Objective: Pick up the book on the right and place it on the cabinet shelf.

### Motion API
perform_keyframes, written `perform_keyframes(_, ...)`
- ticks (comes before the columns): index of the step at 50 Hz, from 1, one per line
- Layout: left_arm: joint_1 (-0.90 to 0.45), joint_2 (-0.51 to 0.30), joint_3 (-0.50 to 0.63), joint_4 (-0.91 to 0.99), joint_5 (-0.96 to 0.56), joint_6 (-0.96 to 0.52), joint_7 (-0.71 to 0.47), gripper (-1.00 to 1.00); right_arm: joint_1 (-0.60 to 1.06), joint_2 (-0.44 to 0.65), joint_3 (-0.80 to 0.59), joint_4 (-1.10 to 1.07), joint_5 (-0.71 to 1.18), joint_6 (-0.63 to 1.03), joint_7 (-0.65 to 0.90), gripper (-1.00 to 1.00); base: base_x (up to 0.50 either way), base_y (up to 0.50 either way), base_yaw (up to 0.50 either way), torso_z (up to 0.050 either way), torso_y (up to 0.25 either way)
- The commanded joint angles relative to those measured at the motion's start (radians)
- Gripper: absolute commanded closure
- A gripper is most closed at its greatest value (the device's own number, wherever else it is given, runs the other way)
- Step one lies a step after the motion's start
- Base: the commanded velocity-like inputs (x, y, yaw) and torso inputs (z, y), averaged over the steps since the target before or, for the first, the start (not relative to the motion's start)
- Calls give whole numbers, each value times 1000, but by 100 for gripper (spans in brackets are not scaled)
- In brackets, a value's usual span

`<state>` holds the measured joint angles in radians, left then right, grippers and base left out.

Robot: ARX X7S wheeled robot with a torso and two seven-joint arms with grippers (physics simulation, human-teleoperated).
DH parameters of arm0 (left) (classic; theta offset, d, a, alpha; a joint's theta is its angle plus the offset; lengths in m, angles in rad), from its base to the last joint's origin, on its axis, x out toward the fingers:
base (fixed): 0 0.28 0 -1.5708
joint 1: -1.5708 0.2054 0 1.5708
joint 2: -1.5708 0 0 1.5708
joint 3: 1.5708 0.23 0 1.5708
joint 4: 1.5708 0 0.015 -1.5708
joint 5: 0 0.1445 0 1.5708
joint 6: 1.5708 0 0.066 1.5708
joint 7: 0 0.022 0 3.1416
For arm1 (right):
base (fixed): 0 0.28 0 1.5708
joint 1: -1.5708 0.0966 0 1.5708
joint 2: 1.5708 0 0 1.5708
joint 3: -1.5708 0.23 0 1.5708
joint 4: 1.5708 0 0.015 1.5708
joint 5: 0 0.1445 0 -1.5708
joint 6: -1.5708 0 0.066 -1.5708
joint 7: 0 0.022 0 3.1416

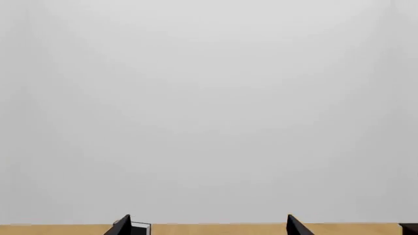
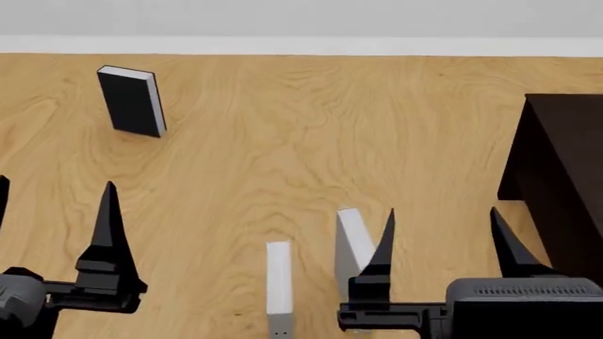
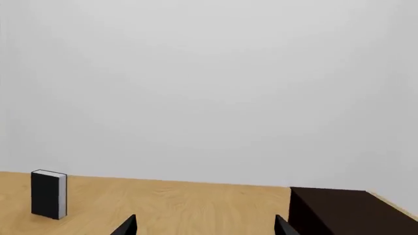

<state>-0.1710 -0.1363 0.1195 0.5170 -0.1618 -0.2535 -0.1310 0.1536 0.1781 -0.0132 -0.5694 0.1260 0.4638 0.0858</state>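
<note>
Head view shows a pale wooden surface [image 2: 282, 141] with three books standing upright on it. Nearest the robot, roughly in the middle, stands the plain grey book [image 2: 352, 240], thick, with paler page edges; just beside it on its left is a thinner grey book [image 2: 278, 279] with small dark dots low on its spine. The two stand close but apart. Well away, at the far left, a black book [image 2: 132, 100] with white pages stands alone.

At the right edge sits the dark cabinet [image 2: 560, 169], almost black; only its top and one side show, so the shelf inside cannot be seen.

The right gripper [image 2: 441, 233] hovers with its jaws spread wide, one finger [image 2: 382, 247] just in front of the plain grey book, hiding part of it; it grasps nothing. The left gripper [image 2: 52, 212] hangs at the near left with jaws also released, one finger running off the picture's edge.

From the right wrist view, the black book [image 3: 48, 194] and the cabinet [image 3: 339, 210] stand on the wood against a blank pale wall.
</note>
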Motion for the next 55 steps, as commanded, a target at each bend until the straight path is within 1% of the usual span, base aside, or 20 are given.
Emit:
perform_keyframes(1,-1,-14,5,12,-7,-1,-14,-100,6,14,-34,10,-15,4,5,-100,500,0,0,0,0)
perform_keyframes(15,-1,-26,16,15,-8,2,-30,-100,4,16,-24,17,24,-17,0,-100,500,-8,0,0,1)
perform_keyframes(18,-1,-28,16,19,-11,-1,-33,-100,2,7,-16,13,13,-30,28,-100,500,-129,0,0,0)
perform_keyframes(19,-1,-29,18,17,-11,2,-33,-100,8,4,-7,5,32,6,29,-100,156,-27,0,0,0)
perform_keyframes(26,0,-33,22,18,-14,3,-40,-100,9,20,-29,-4,33,9,25,-100,-4,0,0,0,1)
perform_keyframes(30,-1,-36,23,18,-18,3,-43,-100,13,19,-30,7,35,9,31,-100,0,-452,0,0,0)
perform_keyframes(48,-4,-49,27,26,-34,-3,-56,-100,29,19,-35,17,61,43,46,-100,0,3,0,0,0)
perform_keyframes(50,-7,-51,26,30,-37,-8,-59,-100,43,11,-20,11,96,90,46,-100,0,0,0,0,0)
perform_keyframes(51,-9,-52,24,25,-39,-7,-58,-100,63,8,-8,-1,129,168,50,-100,0,0,0,0,0)
perform_keyframes(55,-14,-56,20,28,-46,-20,-63,-100,115,33,-43,-60,116,327,85,-100,0,0,0,0,0)
